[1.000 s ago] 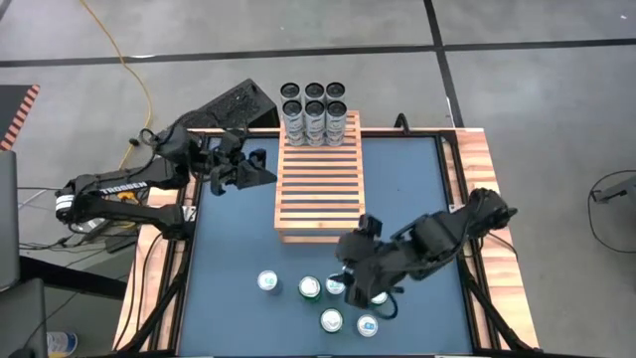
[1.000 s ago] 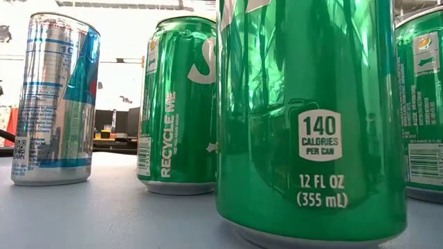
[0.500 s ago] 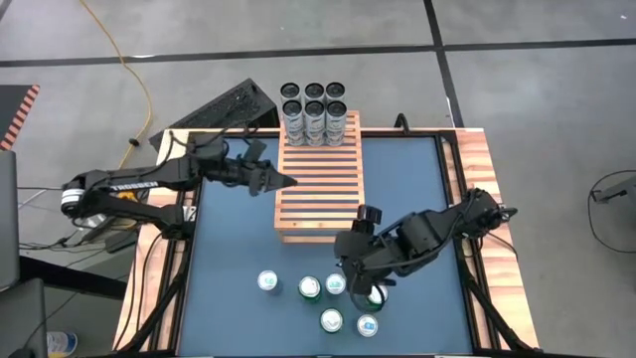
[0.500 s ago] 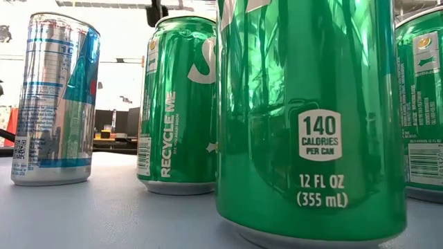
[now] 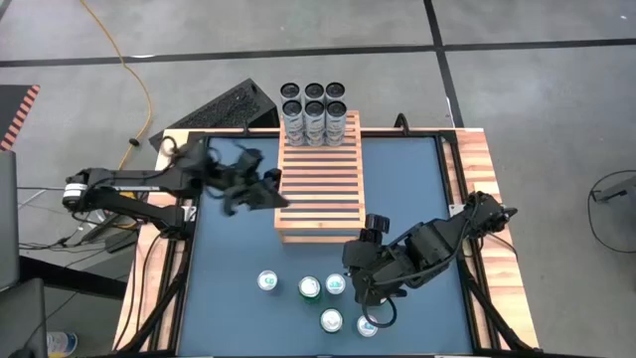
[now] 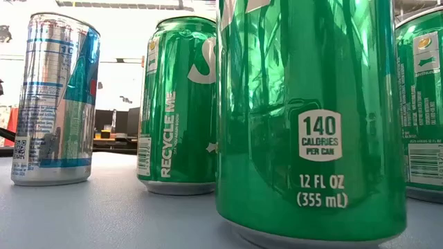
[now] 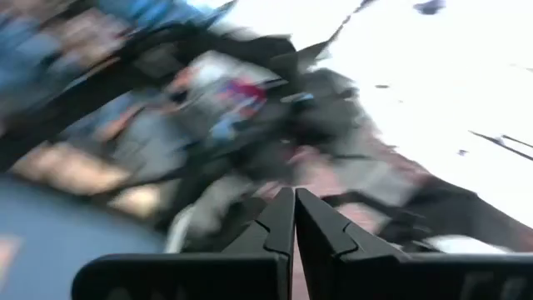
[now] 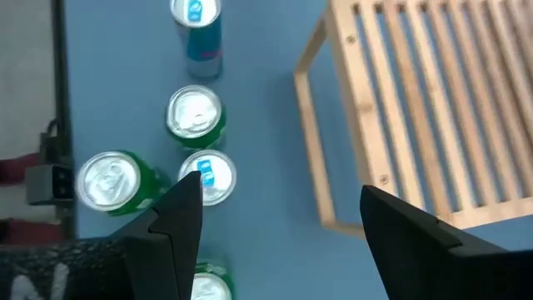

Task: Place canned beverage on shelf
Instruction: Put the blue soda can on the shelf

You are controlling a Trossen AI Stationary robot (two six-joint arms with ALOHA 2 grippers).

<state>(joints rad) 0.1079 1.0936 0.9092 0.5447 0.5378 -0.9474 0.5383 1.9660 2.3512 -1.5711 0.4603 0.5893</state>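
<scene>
While six cans stand upright in a loose cluster at the near end of the desk (image 5: pixel 229 259), my right tool (image 5: pixel 370 295) hangs over them with its jaws spread wide, grasping nothing. One blue-and-silver can (image 8: pixel 206 177) shows just beside a finger. My left tool (image 5: pixel 270 189) is clenched shut and empty at the shelf's left edge. I see the shelf (image 5: pixel 320 189) lying flat, long axis running away from me, six dark-topped cans (image 5: pixel 314 111) upright at its far end.
</scene>
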